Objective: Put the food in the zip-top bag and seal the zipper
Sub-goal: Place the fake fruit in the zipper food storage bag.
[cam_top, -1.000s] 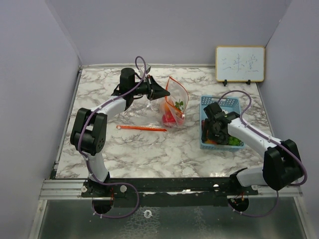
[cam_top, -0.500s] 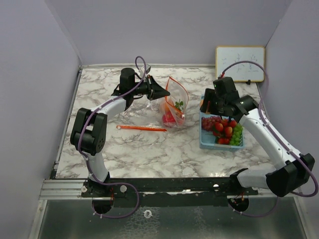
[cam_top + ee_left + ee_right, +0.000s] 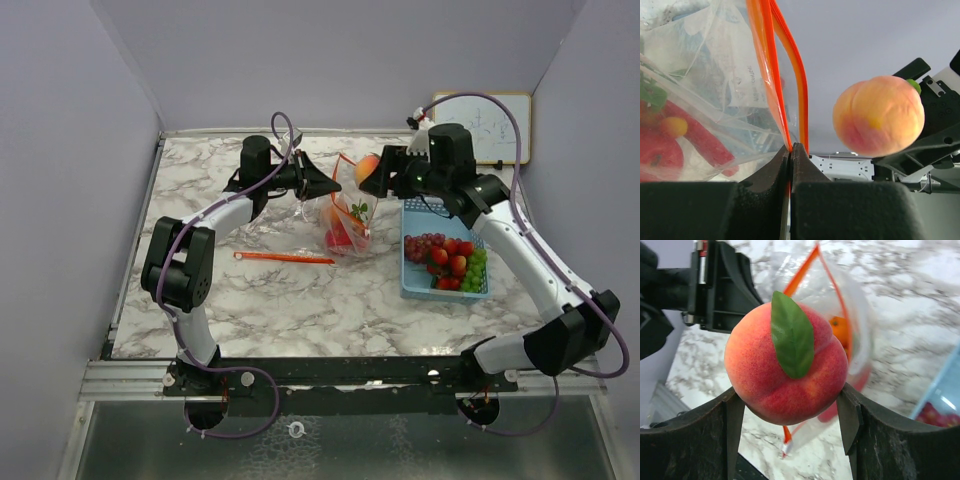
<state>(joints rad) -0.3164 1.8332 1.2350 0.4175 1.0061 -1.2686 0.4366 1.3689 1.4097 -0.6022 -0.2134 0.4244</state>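
Left gripper point(image 3: 318, 185): over the far middle of the bench, its jaws pressed together on the orange zipper rim of the zip-top bag point(image 3: 350, 208).
Orange strip point(image 3: 285, 258): lies flat near the middle of the bench, left of the bag; what it is I cannot tell.
Zip-top bag: stands upright with its mouth open upward. Inside are red pieces, one small orange piece and something green, all blurred through the plastic.
Peach point(image 3: 368, 168): in the air just beside the top of the bag, on its right, between the right jaws.
Right gripper point(image 3: 790, 412): jaws rather wide, one finger against each side of the peach, holding it.
Basket point(image 3: 404, 270): light blue, near the right edge of the bench. It holds purple grapes point(image 3: 422, 243), small red fruits point(image 3: 455, 262) and green grapes point(image 3: 475, 272); the right arm covers its far part.
Whiteboard point(image 3: 505, 140): at the far right corner, partly behind the arm and cable; the writing is not readable.
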